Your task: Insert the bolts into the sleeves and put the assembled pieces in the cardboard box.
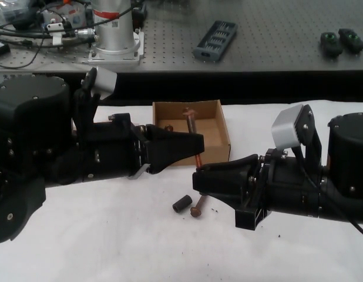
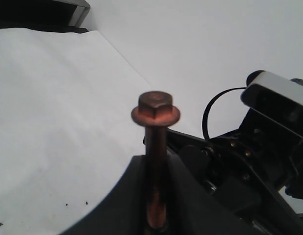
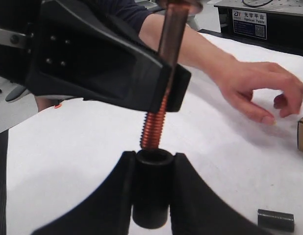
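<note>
My left gripper (image 1: 196,145) is shut on a copper bolt (image 2: 155,115), held upright with its hex head on top. Directly below it, my right gripper (image 3: 152,164) is shut on a black sleeve (image 3: 151,188), which stands upright between the fingers. The bolt's threaded end (image 3: 152,128) comes down to the sleeve's open mouth; how far it is inside is hidden. In the high view the two grippers meet just in front of the cardboard box (image 1: 221,132), with the right gripper (image 1: 200,176) underneath. An assembled piece (image 1: 188,120) lies in the box.
A loose black sleeve (image 1: 181,204) and a loose copper bolt (image 1: 197,206) lie side by side on the white cloth in front of the grippers. The loose sleeve (image 3: 275,219) is close to my right gripper. Behind the box runs the bench's dark edge.
</note>
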